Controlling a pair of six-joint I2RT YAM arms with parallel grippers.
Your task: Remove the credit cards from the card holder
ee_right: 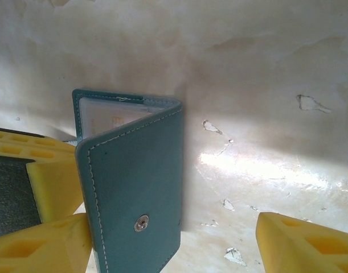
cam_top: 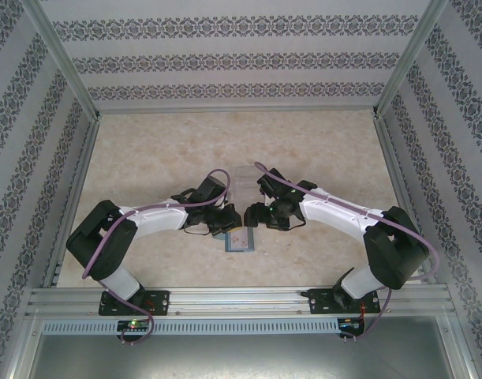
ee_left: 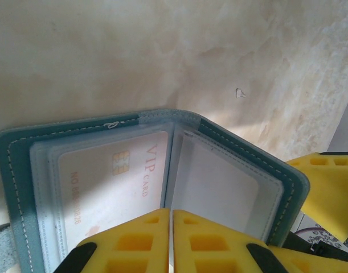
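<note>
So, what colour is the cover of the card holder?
Teal with pale stitching; right wrist view shows the card holder best.

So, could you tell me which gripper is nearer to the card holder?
Left. The left gripper is shut on an inner leaf of the holder; the right gripper stands open astride its raised cover.

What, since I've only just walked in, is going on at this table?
Two robot arms are working a teal card holder, partly open on the table. The left gripper is shut at its far edge, apparently pinching it. The right gripper stands open astride the outer cover. A VIP card sits in a clear inner pocket, not yet out.
</note>
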